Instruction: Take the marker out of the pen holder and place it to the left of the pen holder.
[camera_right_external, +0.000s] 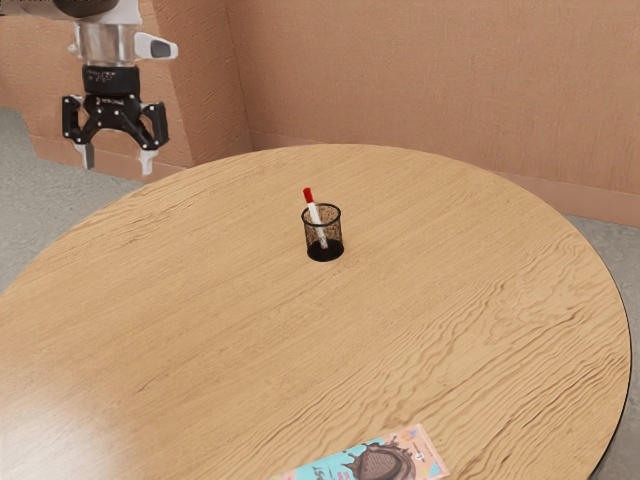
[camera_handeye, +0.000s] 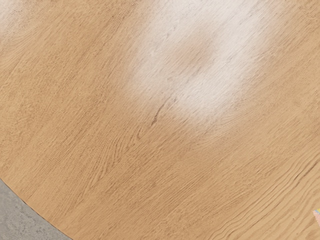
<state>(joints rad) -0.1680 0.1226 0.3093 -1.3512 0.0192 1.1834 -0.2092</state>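
Firstly, floor (camera_right_external: 18, 165): grey, along the exterior view's left edge, past the rim of the desk (camera_right_external: 200, 300).
Arm (camera_right_external: 103, 42): comes in from the exterior view's upper left, pale metal and white above a black mount.
Tool (camera_right_external: 117, 163): black, pointing down, its two fingers spread well apart with a clear gap between them; it holds nothing and hangs well apart from the marker (camera_right_external: 315, 217).
Desk: round, light brown wood with darker streaks of grain; the wrist view looks down on its top, with a soft white glare, a short dark mark in the grain and part of the curved edge above the grey floor.
Marker: slim and straight, white along the body, with a bright red upper end; it stands in the pen holder (camera_right_external: 337, 234), tilted so the red end leans toward the exterior view's left and sticks up above the rim, while the white lower part shows through the mesh, reaching down near the dark base.
Pen holder: round black mesh cup, upright on the desk, open at the top.
Packet (camera_right_external: 380, 462): flat on the desk, light blue and pink with a brown picture, partly cut off by the exterior view's lower edge.
Wall (camera_right_external: 450, 90): orange-brown, behind the desk.
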